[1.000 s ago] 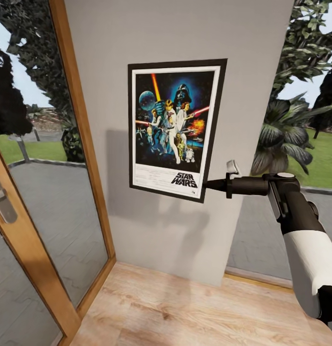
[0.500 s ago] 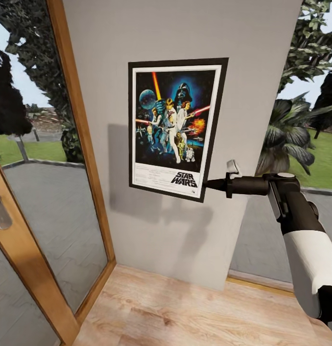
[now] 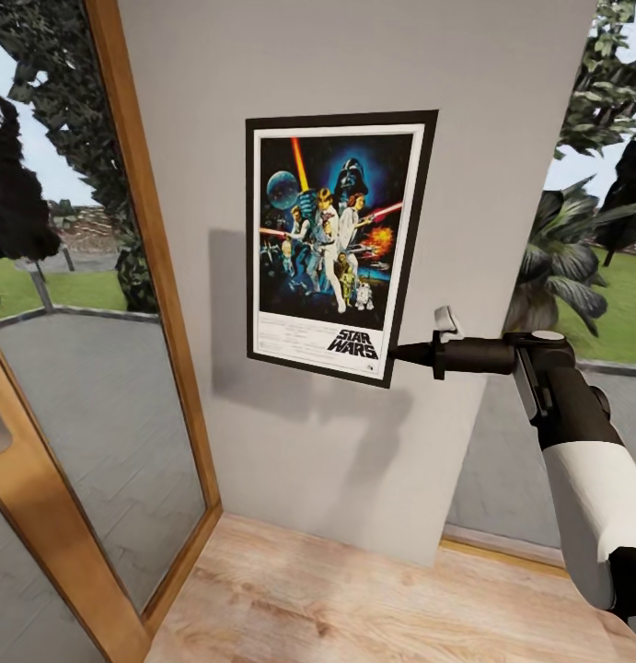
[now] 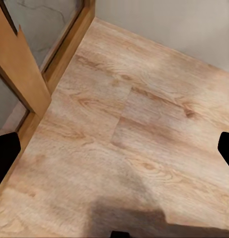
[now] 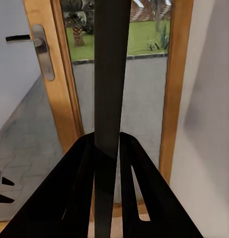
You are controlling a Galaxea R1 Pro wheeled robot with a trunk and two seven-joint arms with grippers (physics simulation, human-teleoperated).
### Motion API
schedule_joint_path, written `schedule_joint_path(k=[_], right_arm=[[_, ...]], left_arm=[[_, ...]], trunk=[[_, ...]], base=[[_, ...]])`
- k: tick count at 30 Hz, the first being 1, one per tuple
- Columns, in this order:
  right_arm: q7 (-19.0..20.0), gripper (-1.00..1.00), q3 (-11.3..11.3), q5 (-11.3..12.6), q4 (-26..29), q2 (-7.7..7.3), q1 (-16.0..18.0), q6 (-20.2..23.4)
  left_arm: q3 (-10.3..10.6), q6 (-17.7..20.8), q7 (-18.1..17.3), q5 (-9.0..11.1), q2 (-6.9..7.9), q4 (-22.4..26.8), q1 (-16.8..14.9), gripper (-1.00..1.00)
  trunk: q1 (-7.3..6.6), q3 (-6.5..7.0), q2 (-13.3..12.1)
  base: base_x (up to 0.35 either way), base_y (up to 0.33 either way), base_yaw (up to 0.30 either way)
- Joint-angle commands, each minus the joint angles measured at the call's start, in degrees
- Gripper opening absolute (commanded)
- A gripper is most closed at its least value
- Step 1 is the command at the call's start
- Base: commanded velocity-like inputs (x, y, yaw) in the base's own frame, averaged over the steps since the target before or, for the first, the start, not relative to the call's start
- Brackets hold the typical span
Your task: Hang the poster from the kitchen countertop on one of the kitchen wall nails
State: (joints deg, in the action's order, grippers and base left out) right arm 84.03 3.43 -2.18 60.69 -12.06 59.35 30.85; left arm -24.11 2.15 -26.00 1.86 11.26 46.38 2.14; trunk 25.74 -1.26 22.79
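Poster: held upright in front of the pale grey wall, clear of it, a little tilted, its lower right corner lowest; black frame, white inner border, "STAR WARS" logo at the bottom. In the right wrist view it is seen edge-on as a dark vertical strip.
Poster's shadow: falls on the wall to its left and below it.
Right gripper: at the poster's lower right corner, reaching in from the right, arm held level.
Right fingers: clamped on the poster's edge; in the right wrist view the two black fingers press the strip from either side.
Right arm: black forearm, white upper part, coming in from the lower right of the head view.
Left gripper: pointing down at the floor; its two dark fingertips sit at opposite edges of the left wrist view, wide apart, nothing between them.
Floor: light wood planks, meeting the wall's foot.
Door: glazed, light-wood frame, left of the wall; a metal handle shows in the right wrist view.
Outside: paving, grass and trees through the glass, and a palm to the wall's right.
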Motion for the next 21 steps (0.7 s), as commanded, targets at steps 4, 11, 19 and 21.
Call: schedule_joint_path(k=[4,11,19,21], right_arm=[[0.4,-1.0,0.1,-0.2,0.0,0.02,0.1,0.8],[0.4,-1.0,0.1,-0.2,0.0,0.02,0.1,0.8],[0.4,-1.0,0.1,-0.2,0.0,0.02,0.1,0.8],[0.4,-1.0,0.1,-0.2,0.0,0.02,0.1,0.8]], left_arm=[[-0.1,0.2,-0.3,0.2,-0.01,0.2,0.0,1.0],[-0.1,0.2,-0.3,0.2,-0.01,0.2,0.0,1.0],[-0.1,0.2,-0.3,0.2,-0.01,0.2,0.0,1.0],[-0.1,0.2,-0.3,0.2,-0.01,0.2,0.0,1.0]], trunk=[[0.04,-0.12,0.1],[0.04,-0.12,0.1],[0.04,-0.12,0.1],[0.04,-0.12,0.1]], base=[[0.027,0.007,0.0],[0.14,0.082,0.0],[0.083,0.014,0.0],[0.137,0.002,0.0]])
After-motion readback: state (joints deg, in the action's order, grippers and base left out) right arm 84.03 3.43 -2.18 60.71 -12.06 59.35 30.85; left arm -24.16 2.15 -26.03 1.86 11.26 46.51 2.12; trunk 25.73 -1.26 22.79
